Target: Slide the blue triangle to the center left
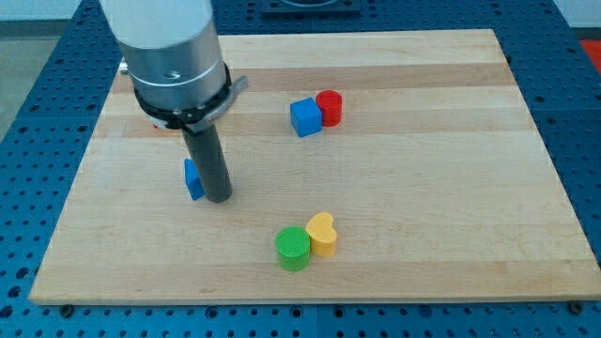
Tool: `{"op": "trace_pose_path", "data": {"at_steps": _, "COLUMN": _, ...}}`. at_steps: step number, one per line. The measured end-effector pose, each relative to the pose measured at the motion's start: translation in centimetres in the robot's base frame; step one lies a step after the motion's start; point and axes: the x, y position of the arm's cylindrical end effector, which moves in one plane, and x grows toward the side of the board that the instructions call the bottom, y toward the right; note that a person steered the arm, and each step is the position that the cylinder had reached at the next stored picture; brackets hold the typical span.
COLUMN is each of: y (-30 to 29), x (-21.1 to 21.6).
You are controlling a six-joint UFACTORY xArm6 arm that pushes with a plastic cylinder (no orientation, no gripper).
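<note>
The blue triangle [192, 178] lies on the wooden board [423, 188], left of centre, mostly hidden behind the rod. My tip [218, 198] rests on the board right against the triangle's right side. A blue cube [304, 117] sits at the upper middle, touching a red cylinder [329, 107] on its right.
A green cylinder [293, 249] and a yellow heart-shaped block [322, 234] sit together near the view's bottom centre. The arm's white and grey body [174, 56] covers the board's upper left, hiding whatever lies there. Blue perforated table [573, 113] surrounds the board.
</note>
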Motion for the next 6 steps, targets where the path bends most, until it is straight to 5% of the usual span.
{"op": "trace_pose_path", "data": {"at_steps": 3, "y": -4.6, "x": -4.9}}
{"op": "trace_pose_path", "data": {"at_steps": 6, "y": -4.2, "x": -3.1}}
